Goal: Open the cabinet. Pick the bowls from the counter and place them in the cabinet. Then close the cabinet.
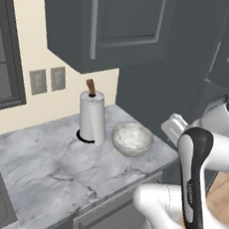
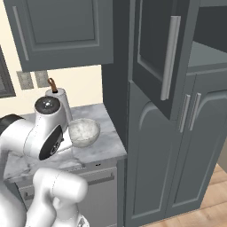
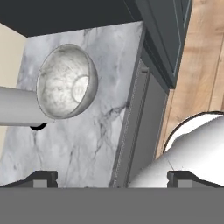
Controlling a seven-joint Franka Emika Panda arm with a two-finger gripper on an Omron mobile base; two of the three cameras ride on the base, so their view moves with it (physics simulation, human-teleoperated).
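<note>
The marbled white-grey bowl [image 1: 132,139] sits upright on the white marble counter [image 1: 55,170], near its right end, just beside the paper-towel roll [image 1: 92,116], which stands close to the cream wall. From the right base view the same bowl [image 2: 83,132] lies close to the side of the tall dark grey cabinet [image 2: 155,57], whose upper left door hangs swung open, its long bar handle [image 2: 170,57] facing the room; a grey shelf [image 2: 208,55] shows inside the open compartment. The arched lower doors [image 2: 177,150] below are shut. In the hand view the gripper [image 3: 113,177] hangs over the counter's front edge with its two dark fingertips [image 3: 43,177] spread wide apart and nothing between them, the bowl [image 3: 65,82] well clear ahead of them. The grey drawer front [image 1: 111,211] runs under the slab.
</note>
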